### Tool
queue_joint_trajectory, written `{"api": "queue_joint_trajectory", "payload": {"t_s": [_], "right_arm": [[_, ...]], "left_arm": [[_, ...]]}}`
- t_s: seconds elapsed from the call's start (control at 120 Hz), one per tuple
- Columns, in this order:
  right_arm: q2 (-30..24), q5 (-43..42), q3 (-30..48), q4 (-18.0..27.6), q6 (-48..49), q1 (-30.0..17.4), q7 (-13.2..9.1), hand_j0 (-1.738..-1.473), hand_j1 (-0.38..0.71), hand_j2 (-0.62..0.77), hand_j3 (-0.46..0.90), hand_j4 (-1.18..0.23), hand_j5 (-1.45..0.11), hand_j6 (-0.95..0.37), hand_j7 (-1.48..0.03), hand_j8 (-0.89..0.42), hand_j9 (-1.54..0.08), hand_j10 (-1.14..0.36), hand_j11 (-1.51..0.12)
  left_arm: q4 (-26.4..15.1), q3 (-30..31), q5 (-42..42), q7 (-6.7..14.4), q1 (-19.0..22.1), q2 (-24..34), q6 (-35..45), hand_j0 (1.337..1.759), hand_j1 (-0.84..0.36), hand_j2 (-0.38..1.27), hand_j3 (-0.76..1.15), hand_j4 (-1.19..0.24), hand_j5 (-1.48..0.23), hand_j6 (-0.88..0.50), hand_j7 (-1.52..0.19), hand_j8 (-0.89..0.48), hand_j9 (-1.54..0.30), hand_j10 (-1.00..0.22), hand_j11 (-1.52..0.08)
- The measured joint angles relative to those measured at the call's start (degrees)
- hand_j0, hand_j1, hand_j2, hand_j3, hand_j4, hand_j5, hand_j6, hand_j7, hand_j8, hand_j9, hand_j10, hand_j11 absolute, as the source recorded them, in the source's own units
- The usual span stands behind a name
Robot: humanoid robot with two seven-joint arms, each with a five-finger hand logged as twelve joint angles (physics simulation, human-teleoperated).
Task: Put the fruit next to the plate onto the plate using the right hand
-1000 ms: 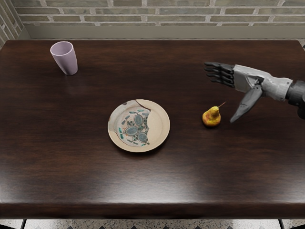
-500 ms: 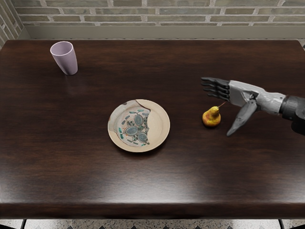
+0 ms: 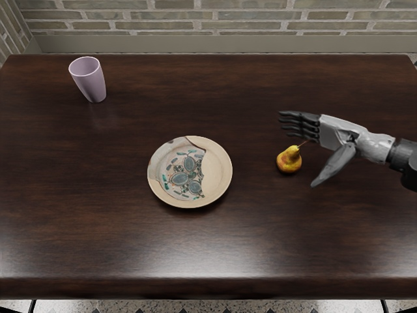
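Right hand (image 3: 329,135) is hovering just beside the pear (image 3: 288,160), fingers spread, holding nothing. Pear is sitting on the table (image 3: 98,215), right of the patterned plate (image 3: 221,171), not touching it.

The pear (image 3: 289,160) is small, yellow-orange with a reddish blush low on its body; it stands upright on the dark wooden table (image 3: 98,222), its thin stem slanting up to the right; it sits to the right of the plate (image 3: 219,171), near its rim but apart from it; the plate is round and tan, lying flat near the table's middle, with a blue-green pattern left of centre and a small notch in its upper rim.
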Motion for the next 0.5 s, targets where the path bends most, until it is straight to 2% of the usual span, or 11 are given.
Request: {"api": "queue_joint_trajectory", "payload": {"t_s": [0.308,0.5], "right_arm": [[3.2,0.3,0.1,-5.8,0.0,-0.7,1.0,-1.658,-0.17,-0.03,0.0,-0.16,-0.2,-0.16,-0.2,-0.16,-0.2,-0.15,-0.2],[4.3,0.4,0.2,-7.4,0.0,-0.8,1.0,-1.658,-0.11,-0.04,0.0,-0.21,-0.26,-0.21,-0.26,-0.21,-0.26,-0.21,-0.26]], "left_arm": [[0.0,0.0,0.0,0.0,0.0,0.0,0.0,1.658,0.35,0.0,0.0,0.0,0.0,0.0,0.0,0.0,0.0,0.0,0.0],[0.0,0.0,0.0,0.0,0.0,0.0,0.0,1.658,0.35,0.0,0.0,0.0,0.0,0.0,0.0,0.0,0.0,0.0,0.0]]}}
